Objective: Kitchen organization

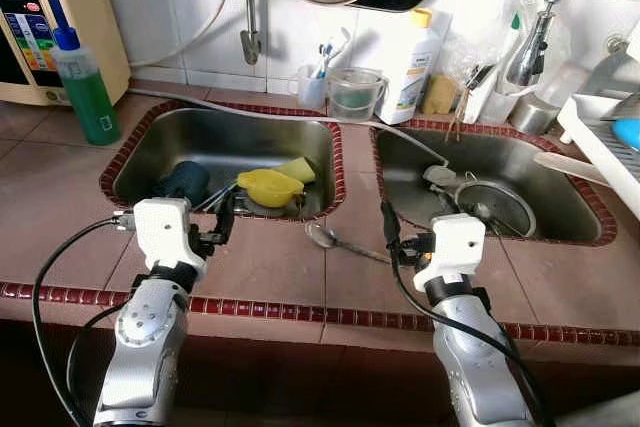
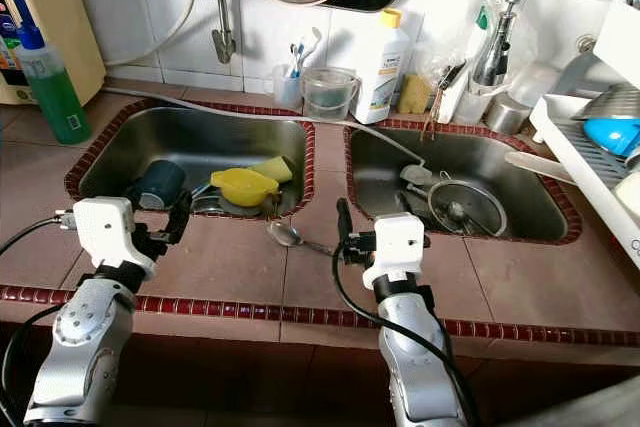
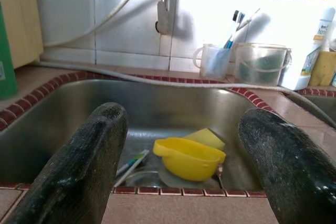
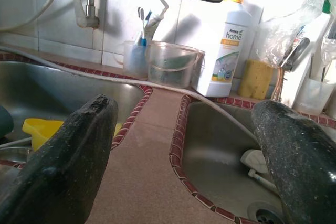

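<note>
- While both arms reach forward over the tiled counter, the left gripper hovers at the near rim of the left sink, its fingers spread wide with nothing between them.
- Its wrist view looks between the fingers at a yellow bowl lying in that sink, with a yellow sponge just behind it.
- A dark blue cup lies on its side in the left sink, left of the yellow bowl.
- The right gripper hangs over the counter strip between the two sinks, near the rim of the right sink; its jaws are also wide apart and empty.
- A metal spoon lies on the counter between the two grippers, its bowl toward the left.
- At the far wall stand a clear plastic jug, a small cup with toothbrushes left of it, and a white detergent bottle right of it.
- A green liquid bottle stands on the counter at the far left, beside a beige appliance.
- A white dish rack sits at the right edge, holding something blue.
</note>
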